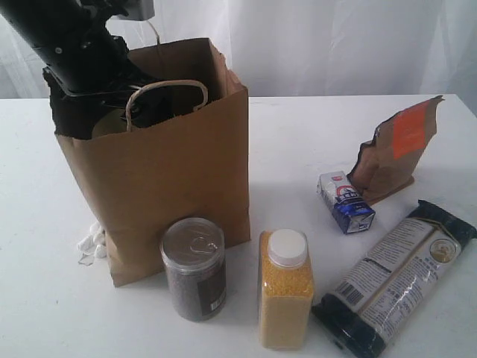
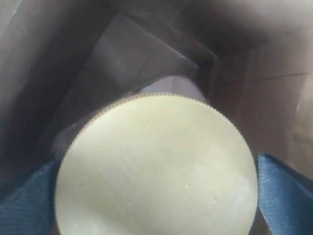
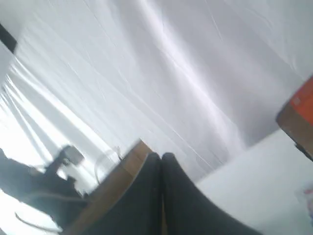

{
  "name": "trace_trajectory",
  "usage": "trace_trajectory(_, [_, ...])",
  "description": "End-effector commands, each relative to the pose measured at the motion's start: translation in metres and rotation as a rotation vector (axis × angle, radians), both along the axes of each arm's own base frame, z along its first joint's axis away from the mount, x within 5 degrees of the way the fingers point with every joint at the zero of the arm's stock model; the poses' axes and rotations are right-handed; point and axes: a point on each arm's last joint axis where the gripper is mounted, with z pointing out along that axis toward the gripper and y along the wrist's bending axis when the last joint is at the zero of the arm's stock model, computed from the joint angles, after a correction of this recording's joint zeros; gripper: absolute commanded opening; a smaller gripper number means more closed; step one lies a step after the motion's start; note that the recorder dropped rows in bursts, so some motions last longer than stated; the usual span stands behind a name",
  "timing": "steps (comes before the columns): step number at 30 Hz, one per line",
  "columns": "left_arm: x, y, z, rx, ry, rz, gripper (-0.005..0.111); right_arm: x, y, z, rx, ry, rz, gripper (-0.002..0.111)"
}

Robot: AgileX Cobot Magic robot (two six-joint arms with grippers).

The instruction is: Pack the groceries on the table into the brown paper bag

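Note:
The brown paper bag [image 1: 179,164] stands upright at the left of the table [image 1: 45,298]. My left arm [image 1: 74,52] reaches down into it. Inside, my left gripper [image 2: 156,205] is shut on the olive-lidded jar [image 2: 156,171], with a blue pad [image 2: 283,191] against each side of the lid. In front of the bag stand the silver pull-tab can [image 1: 194,268] and the yellow-grain bottle [image 1: 285,298]. To the right are the blue-white carton [image 1: 345,201], the brown pouch [image 1: 395,149] and the long dark-blue packet [image 1: 395,276]. My right gripper [image 3: 161,159] is shut, empty and off the table.
Small crumpled white bits [image 1: 91,242] lie against the bag's left foot. A white curtain [image 1: 335,45] hangs behind the table. The bag's near loop handle [image 1: 168,93] arches over its opening beside my left arm.

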Motion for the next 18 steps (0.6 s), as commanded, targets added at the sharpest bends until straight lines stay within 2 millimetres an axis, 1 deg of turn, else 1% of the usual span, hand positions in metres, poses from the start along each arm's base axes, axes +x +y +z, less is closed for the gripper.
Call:
trace_trajectory(1, [-0.009, 0.0, 0.007, -0.01, 0.025, -0.019, 0.105, -0.004, -0.005, 0.023, 0.096, -0.113, -0.023, 0.0])
trace_trajectory(2, [-0.009, 0.0, 0.007, -0.01, 0.025, -0.019, 0.105, -0.004, -0.003, 0.033, 0.078, -0.085, -0.007, 0.0])
trace_trajectory(4, [-0.009, 0.0, 0.007, -0.013, 0.018, -0.019, 0.105, 0.0, 0.001, 0.047, 0.02, -0.017, 0.02, 0.0])
trace_trajectory(5, [-0.009, 0.0, 0.007, -0.013, 0.015, -0.02, 0.105, 0.004, 0.005, 0.059, -0.031, 0.028, 0.031, 0.0])
trace_trajectory(6, [-0.009, 0.0, 0.007, -0.009, 0.005, -0.042, 0.105, 0.015, 0.014, 0.075, -0.146, 0.115, 0.054, 0.0])
trace_trajectory(7, [-0.009, 0.001, 0.007, -0.001, -0.005, -0.073, 0.105, 0.022, 0.019, 0.086, -0.236, 0.15, 0.066, 0.0])
trace_trajectory(9, [-0.012, 0.002, 0.008, 0.017, -0.015, -0.131, 0.105, 0.039, 0.028, 0.101, -0.38, 0.201, 0.085, 0.0])
trace_trajectory(10, [-0.013, 0.002, 0.008, 0.031, -0.025, -0.18, 0.105, 0.051, 0.035, 0.112, -0.465, 0.226, 0.103, 0.0])
trace_trajectory(11, [-0.016, 0.004, 0.01, 0.048, -0.042, -0.25, 0.105, 0.068, 0.044, 0.127, -0.581, 0.24, 0.126, 0.0])
trace_trajectory(12, [-0.018, 0.004, 0.011, 0.054, -0.051, -0.276, 0.105, 0.081, 0.051, 0.138, -0.633, 0.239, 0.137, 0.0])
trace_trajectory(13, [-0.018, 0.005, 0.012, 0.056, -0.058, -0.29, 0.105, 0.091, 0.055, 0.144, -0.666, 0.247, 0.15, 0.0])
trace_trajectory(15, [-0.018, 0.004, 0.012, 0.055, -0.063, -0.293, 0.105, 0.115, 0.067, 0.157, -0.737, 0.264, 0.175, 0.0])
trace_trajectory(16, [-0.017, 0.004, 0.012, 0.054, -0.067, -0.291, 0.105, 0.137, 0.078, 0.166, -0.784, 0.279, 0.203, 0.0])
trace_trajectory(17, [-0.017, 0.004, 0.012, 0.051, -0.075, -0.289, 0.105, 0.149, 0.085, 0.17, -0.811, 0.279, 0.234, 0.0])
trace_trajectory(18, [-0.016, 0.004, 0.012, 0.05, -0.08, -0.287, 0.105, 0.158, 0.091, 0.173, -0.843, 0.266, 0.26, 0.0])
